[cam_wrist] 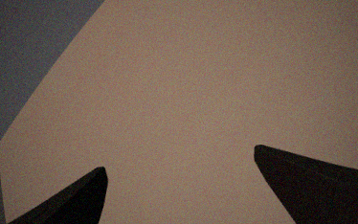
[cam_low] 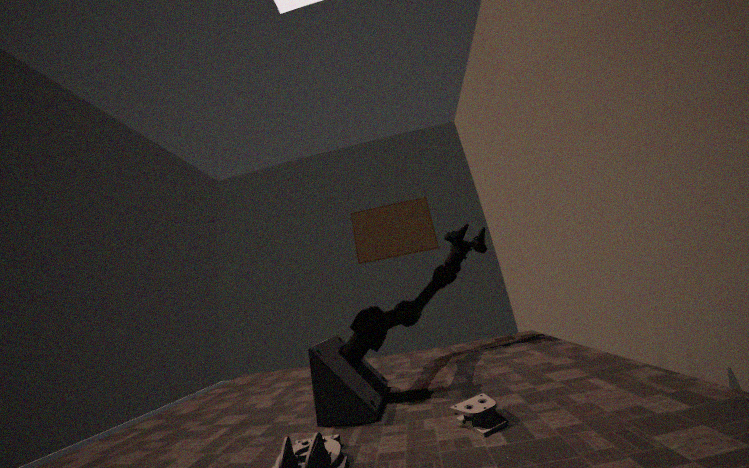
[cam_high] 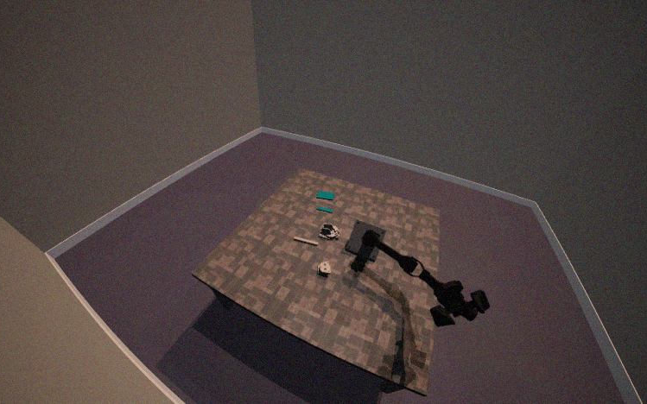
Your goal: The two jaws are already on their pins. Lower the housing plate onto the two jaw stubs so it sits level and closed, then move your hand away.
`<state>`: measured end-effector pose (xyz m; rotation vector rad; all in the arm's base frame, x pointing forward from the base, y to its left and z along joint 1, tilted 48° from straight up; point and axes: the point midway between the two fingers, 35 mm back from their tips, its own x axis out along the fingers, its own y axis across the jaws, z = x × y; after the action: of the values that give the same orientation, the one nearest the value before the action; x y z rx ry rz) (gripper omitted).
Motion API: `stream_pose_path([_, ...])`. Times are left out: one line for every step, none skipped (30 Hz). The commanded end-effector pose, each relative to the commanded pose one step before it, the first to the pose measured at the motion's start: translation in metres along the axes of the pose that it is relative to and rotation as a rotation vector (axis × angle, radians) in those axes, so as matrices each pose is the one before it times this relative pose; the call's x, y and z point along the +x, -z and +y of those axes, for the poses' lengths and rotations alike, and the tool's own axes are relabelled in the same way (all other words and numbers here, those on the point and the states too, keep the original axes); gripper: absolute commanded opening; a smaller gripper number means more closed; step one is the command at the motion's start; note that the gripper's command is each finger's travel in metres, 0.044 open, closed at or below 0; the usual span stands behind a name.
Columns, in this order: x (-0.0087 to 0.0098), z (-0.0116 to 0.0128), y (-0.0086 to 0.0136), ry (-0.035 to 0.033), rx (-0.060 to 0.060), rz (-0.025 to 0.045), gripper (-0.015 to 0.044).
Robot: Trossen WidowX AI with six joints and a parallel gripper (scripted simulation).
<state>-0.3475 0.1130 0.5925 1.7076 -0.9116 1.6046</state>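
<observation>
Gripper [cam_high: 466, 313] [cam_low: 475, 227] [cam_wrist: 181, 158] raised, fingers spread, nothing between. Exterior view, left to right: dark-pronged assembly [cam_high: 328, 231] [cam_low: 330, 451], cut off by lower frame edge; pale two-holed plate [cam_high: 324, 268] [cam_low: 474, 402] (likely the housing), well apart from it, underside shadowed, details unclear.

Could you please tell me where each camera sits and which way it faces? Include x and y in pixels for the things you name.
Top: high above, looking obliquely down on the table [cam_high: 265, 280]; the whole arm [cam_high: 408, 263] [cam_low: 406, 313] shows.
Exterior: low by the tabletop, facing the arm and walls; the arm shows.
Wrist: near the open tool [cam_low: 472, 232] [cam_wrist: 181, 157], facing a wall; two fingertips show.
Top and exterior share the arm and table.
</observation>
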Motion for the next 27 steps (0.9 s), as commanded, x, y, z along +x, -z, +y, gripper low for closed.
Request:
stream_pose_path([0.01356,-0.01927,-0.02323,0.07242,-0.0692,-0.04472,0.044])
stream_pose_path([0.00399,-0.00494,-0.00589,0.01841,-0.0168,-0.01141,0.044])
stream_pose_path([0.004,-0.00503,-0.00576,0.01866,-0.0166,-0.01099,0.044])
stream_pose_path([0.00401,-0.00511,-0.00563,0.0189,-0.0165,-0.01057,0.044])
stream_pose_path([0.00402,-0.00519,-0.0055,0.01913,-0.0164,-0.01014,0.044])
stream_pose_path([0.00403,-0.00527,-0.00536,0.01935,-0.0163,-0.00971,0.044])
stream_pose_path([0.00404,-0.00534,-0.00523,0.01956,-0.0162,-0.00927,0.044])
stream_pose_path([0.00405,-0.00541,-0.00509,0.01976,-0.0161,-0.00882,0.044])
stream_pose_path([0.00413,-0.00559,-0.00509,0.02071,-0.0166,-0.00845,0.044])
stream_pose_path([0.00417,-0.00569,-0.00497,0.02101,-0.0166,-0.008,0.044])
stream_pose_path([0.00418,-0.00576,-0.00483,0.02119,-0.0164,-0.00749,0.044])
stream_pose_path([0.00419,-0.00582,-0.00468,0.02136,-0.0163,-0.00699,0.044])
stream_pose_path([0.00419,-0.00588,-0.00453,0.02151,-0.0162,-0.00648,0.044])
stream_pose_path([0.0042,-0.00593,-0.00438,0.02165,-0.0161,-0.00597,0.044])
stream_pose_path([0.00421,-0.00598,-0.00423,0.02178,-0.016,-0.00545,0.044])
stream_pose_path([0.00422,-0.00602,-0.00408,0.0219,-0.0159,-0.00493,0.044])
stream_pose_path([0.00423,-0.00607,-0.00393,0.02201,-0.0158,-0.00441,0.044])
stream_pose_path([0.00423,-0.0061,-0.00378,0.0221,-0.0157,-0.00389,0.044])
stream_pose_path([0.00435,-0.0063,-0.00372,0.02275,-0.016,-0.00345,0.044])
stream_pose_path([0.00436,-0.00634,-0.00357,0.02286,-0.0159,-0.0029,0.044])
stream_pose_path([0.00437,-0.00637,-0.00342,0.02292,-0.0158,-0.00235,0.044])
stream_pose_path([0.00438,-0.0064,-0.00326,0.02296,-0.0157,-0.0018,0.044])
stream_pose_path([0.00438,-0.00642,-0.0031,0.02299,-0.0156,-0.00124,0.044])
stream_pose_path([0.00439,-0.00643,-0.00295,0.02301,-0.0155,-0.00069,0.044])
stream_pose_path([0.00439,-0.00645,-0.0028,0.02301,-0.0154,-0.00014,0.044])
stream_pose_path([0.0044,-0.00646,-0.00264,0.023,-0.0153,0.00042,0.044])
stream_pose_path([0.0044,-0.00646,-0.00249,0.02297,-0.0152,0.00097,0.044])
